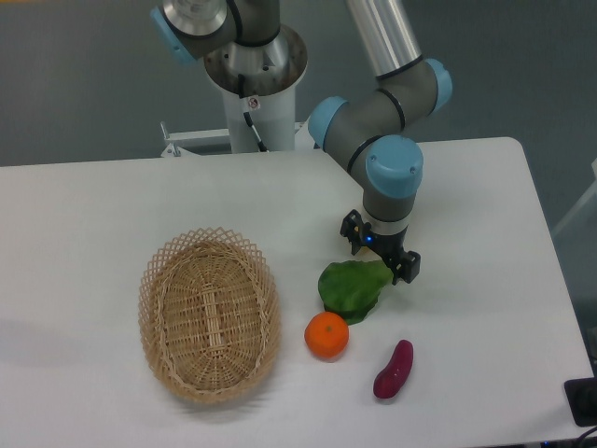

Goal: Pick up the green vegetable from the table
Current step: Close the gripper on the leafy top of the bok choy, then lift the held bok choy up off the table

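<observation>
Where the arm reaches down: gripper over the stalk end of the green vegetable
Fingers: spread wide, holding nothing
Table: vegetable right of centre

Surface: plain white. Green vegetable: dark green leaves; its stalk end is mostly hidden, possibly paler. Orange: bright orange. Sweet potato: purple-magenta. Basket: tan, open lattice weave. Arm: grey with light-blue caps. Pincer: black, with a small blue light.
</observation>
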Motion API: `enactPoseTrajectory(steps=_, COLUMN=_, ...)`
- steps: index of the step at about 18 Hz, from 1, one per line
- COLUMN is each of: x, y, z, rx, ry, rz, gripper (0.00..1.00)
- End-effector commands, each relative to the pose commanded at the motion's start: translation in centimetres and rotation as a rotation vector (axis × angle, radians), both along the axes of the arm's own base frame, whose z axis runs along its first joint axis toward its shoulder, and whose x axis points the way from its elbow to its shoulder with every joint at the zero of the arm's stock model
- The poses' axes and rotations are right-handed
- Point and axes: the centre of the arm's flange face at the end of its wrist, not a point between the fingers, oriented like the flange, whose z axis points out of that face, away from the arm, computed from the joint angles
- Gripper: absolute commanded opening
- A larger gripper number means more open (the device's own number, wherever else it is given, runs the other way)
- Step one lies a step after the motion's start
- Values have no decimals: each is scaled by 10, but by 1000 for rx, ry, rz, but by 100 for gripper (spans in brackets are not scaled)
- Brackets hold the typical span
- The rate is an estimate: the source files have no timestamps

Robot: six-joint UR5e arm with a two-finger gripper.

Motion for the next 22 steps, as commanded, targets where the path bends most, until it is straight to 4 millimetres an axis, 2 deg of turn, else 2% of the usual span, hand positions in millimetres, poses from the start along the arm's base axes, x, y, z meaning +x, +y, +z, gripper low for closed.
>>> enactPoseTrajectory(steps=3, x=2, y=1, z=-1, rx=2, ry=1, rz=8, gripper=97)
enactPoseTrajectory(steps=5, x=2, y=1, z=0, rx=3, ry=2, rz=9, gripper=85)
enactPoseTrajectory(steps=7, x=2, y=1, z=0, rx=3, ry=3, rz=6, gripper=68)
enactPoseTrajectory(steps=12, x=1, y=2, z=3, rx=5, ry=8, rz=-3, gripper=45)
enactPoseTrajectory(steps=15, x=-3, y=4, z=11, rx=16, ry=22, rz=-6, gripper=40)
enactPoseTrajectory(steps=18, x=-7, y=6, z=17, rx=23, ry=34, rz=-8, gripper=40)
enactPoseTrajectory(steps=21, x=-23, y=7, z=39, rx=36, ry=79, rz=-50, gripper=40)
enactPoseTrajectory(steps=22, x=-34, y=-1, z=48, rx=36, ry=92, rz=-80, gripper=41)
